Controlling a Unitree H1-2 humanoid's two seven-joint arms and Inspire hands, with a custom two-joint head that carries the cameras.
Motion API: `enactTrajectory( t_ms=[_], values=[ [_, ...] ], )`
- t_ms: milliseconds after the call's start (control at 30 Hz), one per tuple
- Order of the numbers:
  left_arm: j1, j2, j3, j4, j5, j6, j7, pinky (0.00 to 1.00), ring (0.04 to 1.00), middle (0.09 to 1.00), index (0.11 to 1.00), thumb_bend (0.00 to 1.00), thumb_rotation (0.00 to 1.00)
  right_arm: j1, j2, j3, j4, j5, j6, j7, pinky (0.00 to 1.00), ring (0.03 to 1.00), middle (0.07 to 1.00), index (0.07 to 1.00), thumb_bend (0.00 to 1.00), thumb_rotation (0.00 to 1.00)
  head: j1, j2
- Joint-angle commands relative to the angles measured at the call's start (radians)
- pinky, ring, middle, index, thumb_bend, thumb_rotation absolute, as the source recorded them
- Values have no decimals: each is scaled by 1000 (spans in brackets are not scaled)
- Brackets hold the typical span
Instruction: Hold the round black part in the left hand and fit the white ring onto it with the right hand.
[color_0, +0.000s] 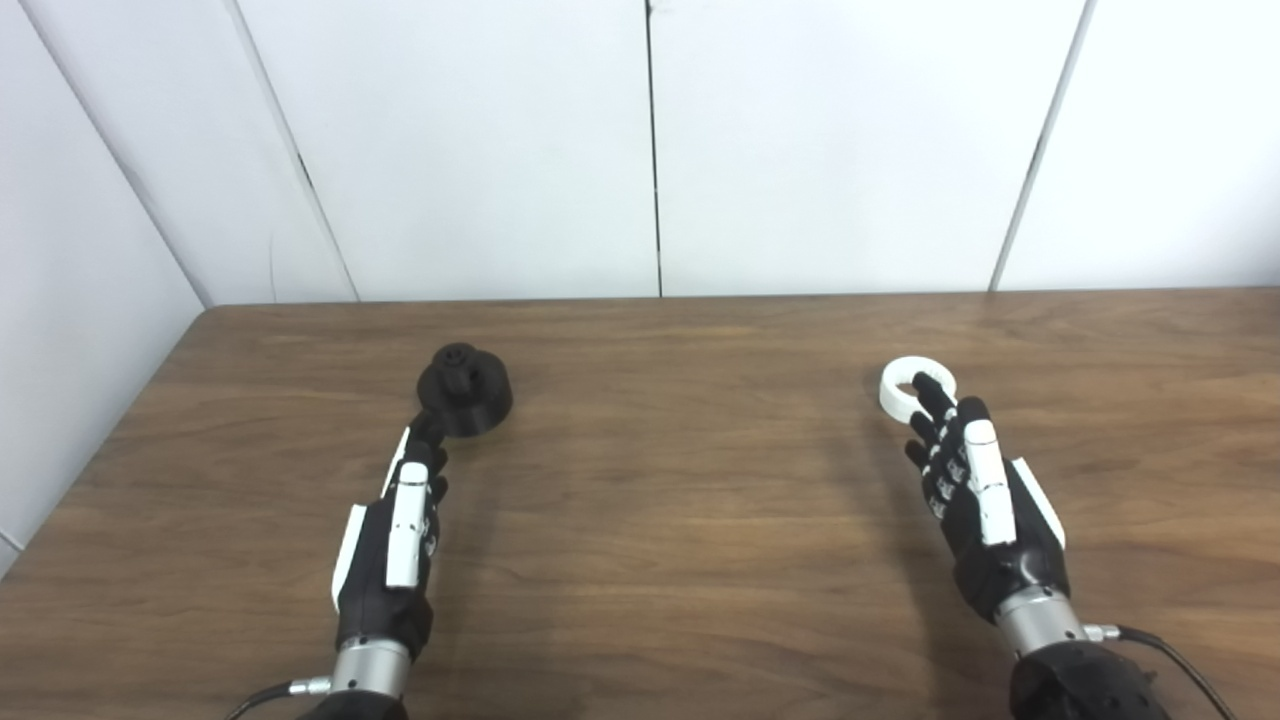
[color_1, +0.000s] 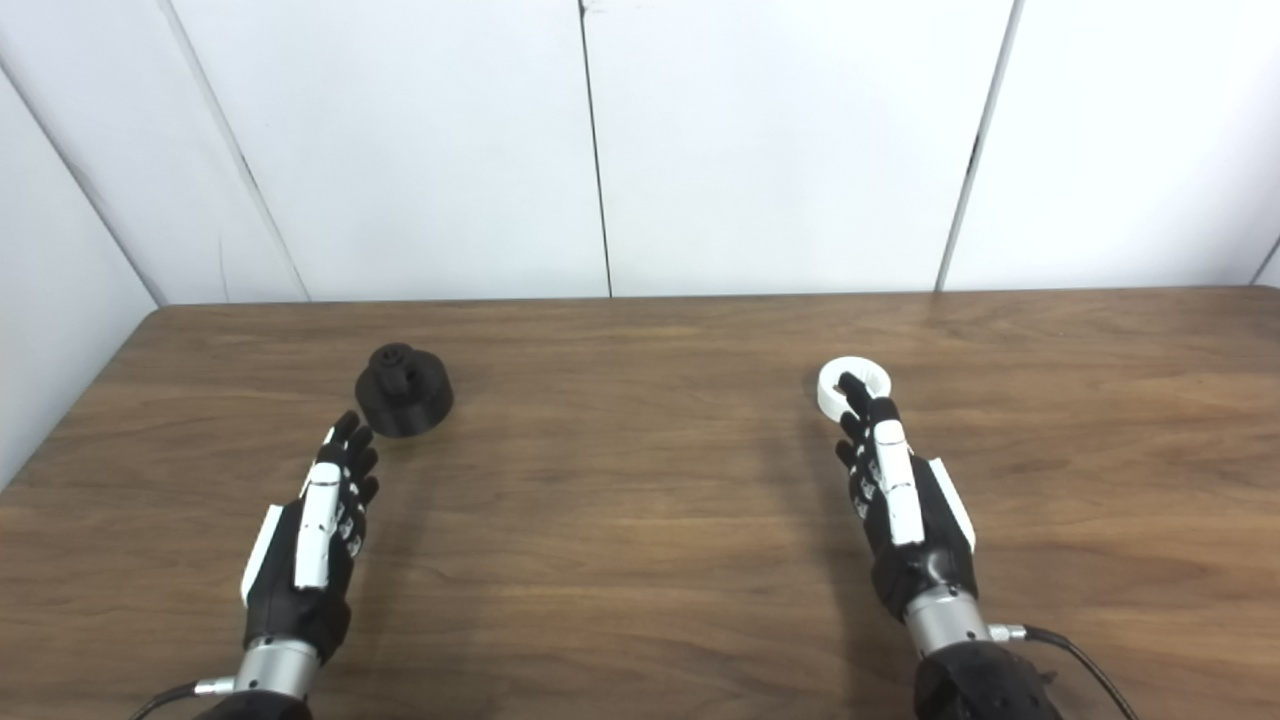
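— Where are the parts sitting?
— The round black part (color_1: 404, 389) is resting toward the table's (color_1: 640, 560) far left; the white ring (color_1: 853, 387) is lying toward the far right.
— And the hands?
— The left hand (color_1: 312, 535) is hovering open, fingers extended just short of the black part. The right hand (color_1: 900, 500) is open too, fingertips overlapping the ring, gripping nothing.
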Motion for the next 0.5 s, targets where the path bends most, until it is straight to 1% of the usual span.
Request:
enactTrajectory(
  t_ms=[0,100,300,467],
  values=[
    [-20,11,1,-18,-2,-36,-6,1000,1000,1000,1000,449,990,-26,7,5,-36,-3,-20,-1,1000,1000,990,932,478,1000,1,1],
    [-20,14,3,-22,-4,-26,-7,1000,1000,1000,1000,449,997,-26,6,3,-35,1,-20,3,1000,1000,991,932,475,1000,1,1],
    [-19,19,-4,-28,5,-27,-11,1000,1000,1000,1000,444,995,-22,1,4,-41,0,-15,5,1000,1000,993,935,475,1000,0,4],
    [-21,22,-7,-33,5,-12,-14,1000,1000,1000,1000,459,969,-25,-1,0,-47,7,-5,6,1000,1000,1000,937,478,1000,3,3]
  ],
)
